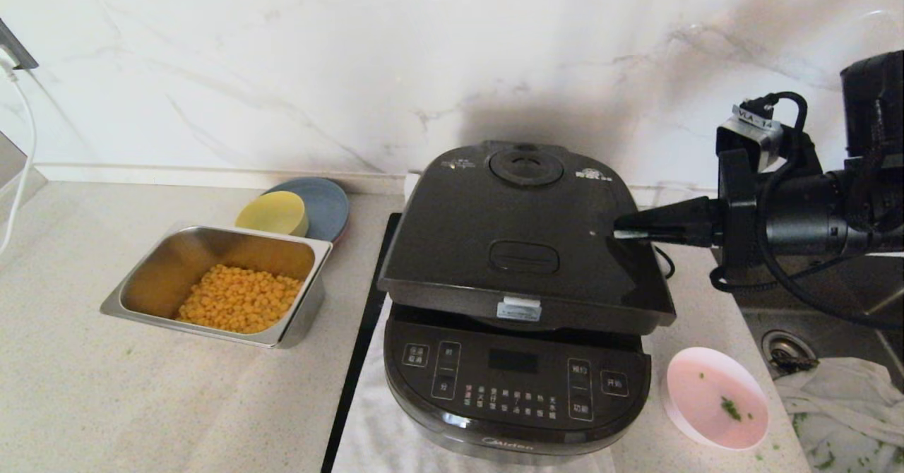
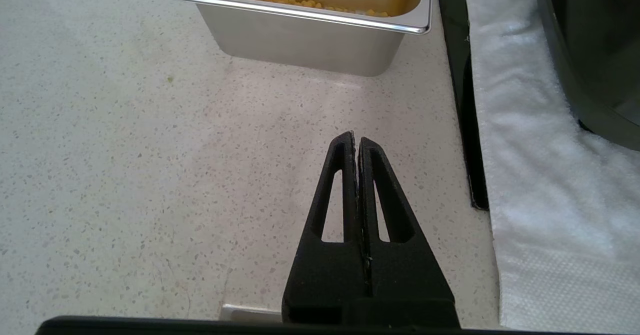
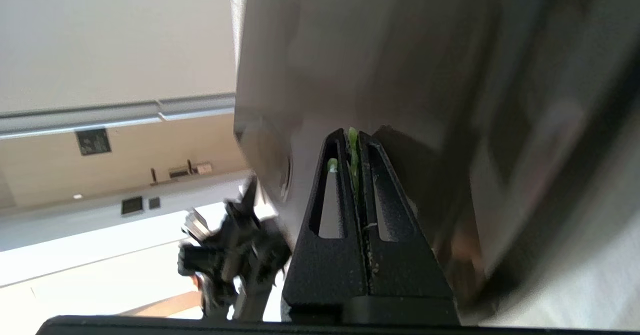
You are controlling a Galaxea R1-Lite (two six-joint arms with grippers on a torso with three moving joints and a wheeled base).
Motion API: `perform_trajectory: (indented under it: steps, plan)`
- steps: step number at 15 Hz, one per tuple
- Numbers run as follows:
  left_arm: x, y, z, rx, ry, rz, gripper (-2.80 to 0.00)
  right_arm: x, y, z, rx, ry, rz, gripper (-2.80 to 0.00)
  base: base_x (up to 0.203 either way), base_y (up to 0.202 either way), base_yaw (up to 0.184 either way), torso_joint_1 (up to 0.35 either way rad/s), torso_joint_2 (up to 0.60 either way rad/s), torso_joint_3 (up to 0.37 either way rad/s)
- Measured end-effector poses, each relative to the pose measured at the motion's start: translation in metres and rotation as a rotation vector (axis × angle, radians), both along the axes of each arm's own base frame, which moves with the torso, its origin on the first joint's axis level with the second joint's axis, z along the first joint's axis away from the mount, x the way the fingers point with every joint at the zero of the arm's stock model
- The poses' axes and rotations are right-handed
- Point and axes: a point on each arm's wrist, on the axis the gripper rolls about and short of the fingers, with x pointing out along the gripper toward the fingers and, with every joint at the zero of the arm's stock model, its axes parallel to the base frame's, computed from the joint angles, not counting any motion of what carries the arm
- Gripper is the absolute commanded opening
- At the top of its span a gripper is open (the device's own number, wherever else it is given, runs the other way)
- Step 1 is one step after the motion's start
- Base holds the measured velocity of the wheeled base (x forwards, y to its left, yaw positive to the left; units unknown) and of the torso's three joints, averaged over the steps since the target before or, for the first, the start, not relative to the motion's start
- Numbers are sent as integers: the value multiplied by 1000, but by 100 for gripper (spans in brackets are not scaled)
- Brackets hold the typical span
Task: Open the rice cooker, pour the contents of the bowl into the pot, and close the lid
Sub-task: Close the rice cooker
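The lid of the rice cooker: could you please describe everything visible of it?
The lid is glossy black plastic with a round steam vent near the back and a rectangular latch button toward the front. It is lowered but not shut; a gap shows above the button panel. The right hand, shut, rests at its right edge.

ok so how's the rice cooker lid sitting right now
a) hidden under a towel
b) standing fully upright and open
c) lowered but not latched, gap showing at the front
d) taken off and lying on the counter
c: in the head view the lid lies nearly flat over the rice cooker with a dark gap above the button panel, and the shut right gripper rests its tip at the lid's right edge.
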Motion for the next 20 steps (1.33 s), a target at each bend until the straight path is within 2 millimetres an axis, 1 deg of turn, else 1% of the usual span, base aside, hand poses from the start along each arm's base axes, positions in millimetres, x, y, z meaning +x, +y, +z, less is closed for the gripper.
perform_trajectory:
  steps: [2,5,13,16,18,20]
  plan:
    - [0,0,0,0,0,0,-280,-7,-2,-13,-16,39,3,-280,0,0,0,0,0,0]
    - [0,0,0,0,0,-1,-280,-11,-2,-27,-33,79,6,-280,0,0,0,0,0,0]
    - [0,0,0,0,0,-1,-280,-1,4,-60,-31,94,21,-280,0,0,0,0,0,0]
    - [0,0,0,0,0,0,-280,-2,6,-61,-33,100,23,-280,0,0,0,0,0,0]
    - [0,0,0,0,0,0,-280,-6,5,-54,-26,82,20,-280,0,0,0,0,0,0]
    - [0,0,0,0,0,0,-280,-14,2,-44,-19,57,15,-280,0,0,0,0,0,0]
